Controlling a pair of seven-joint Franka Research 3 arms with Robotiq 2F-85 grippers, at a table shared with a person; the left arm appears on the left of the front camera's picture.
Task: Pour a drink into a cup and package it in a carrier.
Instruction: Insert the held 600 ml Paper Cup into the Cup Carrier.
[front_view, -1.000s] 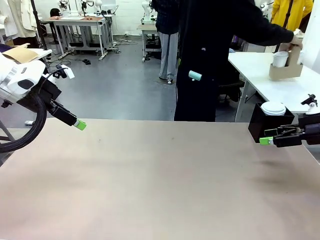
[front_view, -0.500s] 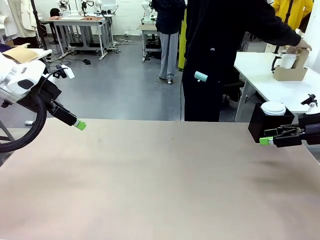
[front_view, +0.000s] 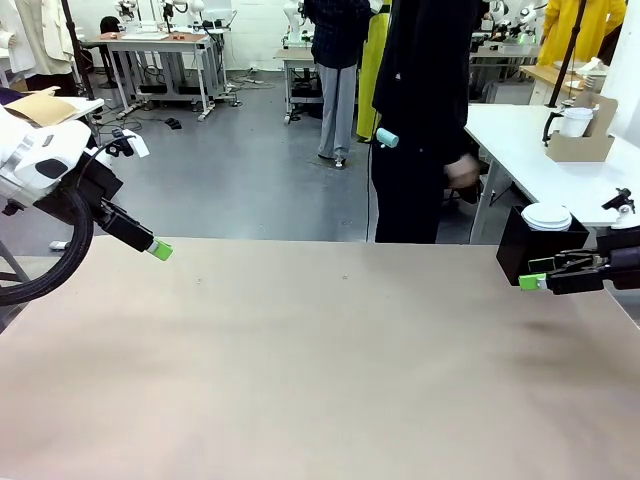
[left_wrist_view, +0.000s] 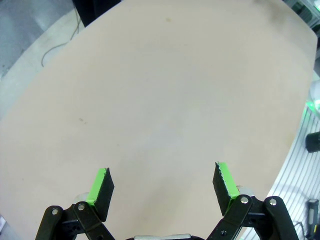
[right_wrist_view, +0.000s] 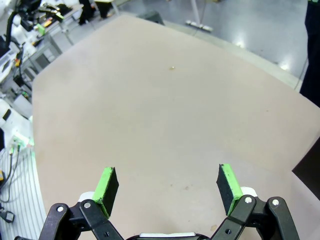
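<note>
Left gripper (left_wrist_view: 162, 183): jaws spread wide, nothing held, hovering over bare table (front_view: 320, 370) at left edge. Right gripper (right_wrist_view: 167, 187): likewise wide apart, unladen, beside black box (front_view: 520, 250). Carrier (front_view: 582, 140) with cup (front_view: 576, 121) on far side table (front_view: 530, 150).
</note>
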